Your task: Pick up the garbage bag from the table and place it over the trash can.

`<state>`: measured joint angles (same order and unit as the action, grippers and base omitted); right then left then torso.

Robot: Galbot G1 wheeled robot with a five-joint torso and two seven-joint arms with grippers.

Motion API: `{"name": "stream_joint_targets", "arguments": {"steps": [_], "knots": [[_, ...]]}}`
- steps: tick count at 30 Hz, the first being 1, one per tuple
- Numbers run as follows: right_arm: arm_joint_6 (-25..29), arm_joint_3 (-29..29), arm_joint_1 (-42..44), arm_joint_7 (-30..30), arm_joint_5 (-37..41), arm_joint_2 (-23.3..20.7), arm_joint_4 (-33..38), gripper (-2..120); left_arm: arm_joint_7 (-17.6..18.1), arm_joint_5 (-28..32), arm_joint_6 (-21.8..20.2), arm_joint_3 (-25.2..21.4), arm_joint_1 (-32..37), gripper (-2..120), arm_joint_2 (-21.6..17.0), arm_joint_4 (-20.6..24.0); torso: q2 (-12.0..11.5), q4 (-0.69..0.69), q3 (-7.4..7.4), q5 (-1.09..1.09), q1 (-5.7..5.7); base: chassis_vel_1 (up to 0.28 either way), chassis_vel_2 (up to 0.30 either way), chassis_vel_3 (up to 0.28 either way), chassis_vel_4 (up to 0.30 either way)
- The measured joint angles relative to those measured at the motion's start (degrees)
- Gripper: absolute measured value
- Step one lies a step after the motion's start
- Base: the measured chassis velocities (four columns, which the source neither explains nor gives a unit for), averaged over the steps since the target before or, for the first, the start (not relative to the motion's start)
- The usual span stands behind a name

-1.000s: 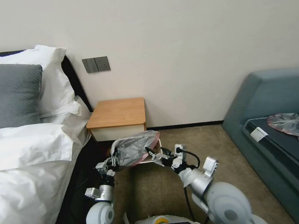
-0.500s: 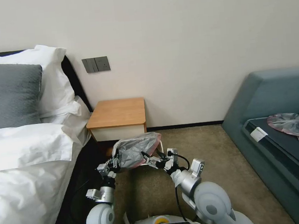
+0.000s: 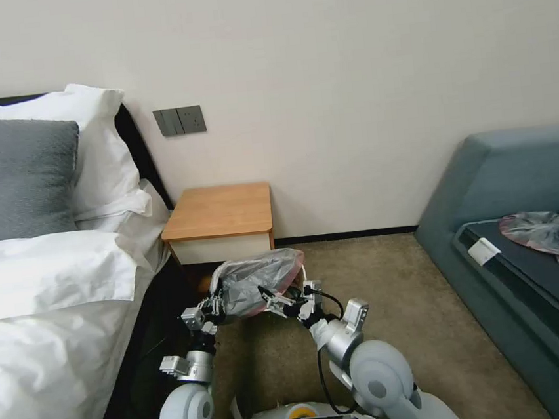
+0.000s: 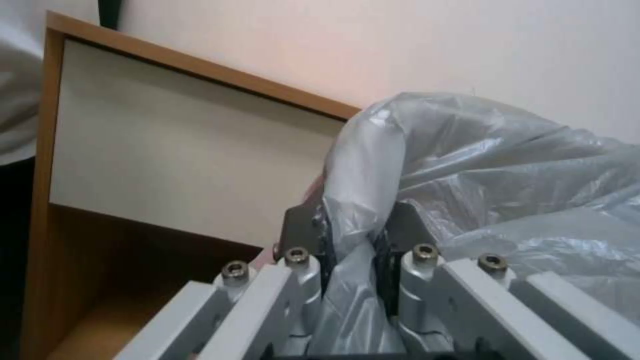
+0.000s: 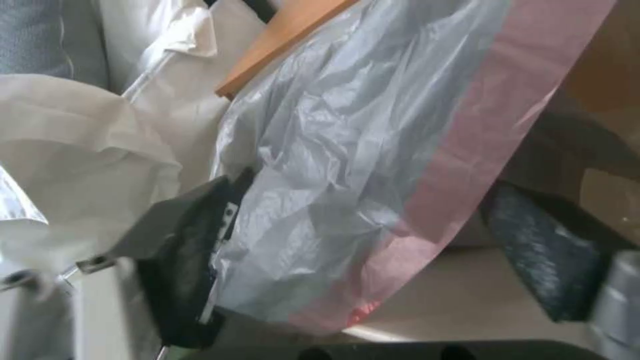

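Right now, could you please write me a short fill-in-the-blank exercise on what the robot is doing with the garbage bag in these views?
1. The left end effector is shut on the grey plastic of the ____.
2. The rim of the garbage bag is coloured ____.
3. The right end effector reaches the bag with its fingers ____.
4. The top of the table is made of orange-brown ____.

Missing words: garbage bag; pink; open; wood
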<state>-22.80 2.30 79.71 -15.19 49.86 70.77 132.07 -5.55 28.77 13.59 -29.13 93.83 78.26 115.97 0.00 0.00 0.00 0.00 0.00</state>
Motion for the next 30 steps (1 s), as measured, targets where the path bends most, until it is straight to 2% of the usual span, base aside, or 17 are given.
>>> {"name": "stream_joint_targets", "arguments": {"steps": [1, 4, 5, 8, 9, 12, 13, 16, 17, 19, 21, 24, 30], "knots": [[0.0, 0.0, 0.0, 0.0, 0.0, 0.0, 0.0, 86, 0.0, 0.0, 0.0, 0.0, 0.0, 9, 0.0, 0.0, 0.0, 0.0, 0.0, 0.0, 0.0, 0.0, 0.0, 0.0, 0.0], [0.59, -0.2, 0.73, 1.02, -1.35, 0.04, 0.0, 73, 0.02, -0.04, -0.06, -0.01, -0.11, 9, 0.04, -0.03, 0.0, -0.01, 0.0, 0.0, 0.0, 0.0, 0.0, 0.0, 0.0], [0.59, -0.2, 0.73, 1.02, -1.35, 0.04, 0.0, 73, 0.02, -0.04, -0.06, -0.01, -0.11, 9, 0.04, -0.03, 0.0, -0.01, 0.0, 0.0, 0.0, 0.0, 0.0, 0.0, 0.0], [1.04, -0.23, 0.87, 1.78, -2.03, 0.08, -0.01, 58, 0.04, -0.05, -0.1, 0.01, -0.16, 9, 0.11, -0.06, 0.0, 0.0, 0.0, 0.0, 0.0, 0.0, 0.0, 0.0, 0.0], [1.04, -0.23, 0.87, 1.78, -2.03, 0.08, -0.01, 58, 0.04, -0.05, -0.1, 0.01, -0.16, 9, 0.11, -0.06, 0.0, 0.0, 0.0, 0.0, 0.0, 0.0, 0.0, 0.0, 0.0], [1.44, -0.29, 0.68, 2.46, -2.66, 0.08, -0.28, 43, 0.04, -0.06, -0.13, 0.02, -0.06, 9, 0.12, 0.07, 0.0, 0.0, 0.0, 0.0, 0.0, 0.0, 0.0, 0.0, 0.0], [1.44, -0.29, 0.68, 2.46, -2.66, 0.08, -0.28, 43, 0.04, -0.06, -0.13, 0.02, -0.06, 9, 0.12, 0.07, 0.0, 0.0, 0.0, 0.0, 0.0, 0.0, 0.0, 0.0, 0.0], [1.87, -0.34, 0.67, 3.14, -3.79, 0.1, -0.69, 30, 0.04, -0.06, -0.13, 0.0, -0.01, 9, 0.12, 0.1, 0.0, 0.0, 0.0, 0.0, 0.0, 0.0, 0.0, 0.0, 0.0], [1.87, -0.34, 0.67, 3.14, -3.79, 0.1, -0.69, 30, 0.04, -0.06, -0.13, 0.0, -0.01, 9, 0.12, 0.1, 0.0, 0.0, 0.0, 0.0, 0.0, 0.0, 0.0, 0.0, 0.0], [2.31, -0.53, 0.92, 3.73, -4.1, 0.27, -0.69, 18, 0.05, -0.06, -0.13, -0.05, -0.06, 9, 0.11, 0.1, 0.0, 0.0, 0.0, 0.0, 0.0, 0.0, 0.0, 0.0, 0.0], [2.45, -0.59, 0.99, 3.92, -4.15, 0.35, -0.69, 15, 0.05, -0.06, -0.13, -0.06, -0.08, 9, 0.11, 0.1, 0.0, 0.0, 0.0, 0.0, 0.0, 0.0, 0.0, 0.0, 0.0], [2.87, -0.94, 1.33, 4.37, -4.51, 0.84, -0.69, 0, 0.05, -0.05, -0.14, -0.13, -0.19, 9, 0.14, 0.1, 0.0, 0.0, 0.0, 0.0, 0.0, 0.0, 0.0, 0.0, 0.0], [3.26, -1.09, 1.8, 4.85, -5.03, 0.88, -0.39, 0, 0.1, -0.02, -0.16, -0.37, -0.17, 9, 0.15, 0.1, 0.0, 0.0, 0.0, 0.0, 0.0, 0.0, 0.0, 0.0, 0.0]]}}
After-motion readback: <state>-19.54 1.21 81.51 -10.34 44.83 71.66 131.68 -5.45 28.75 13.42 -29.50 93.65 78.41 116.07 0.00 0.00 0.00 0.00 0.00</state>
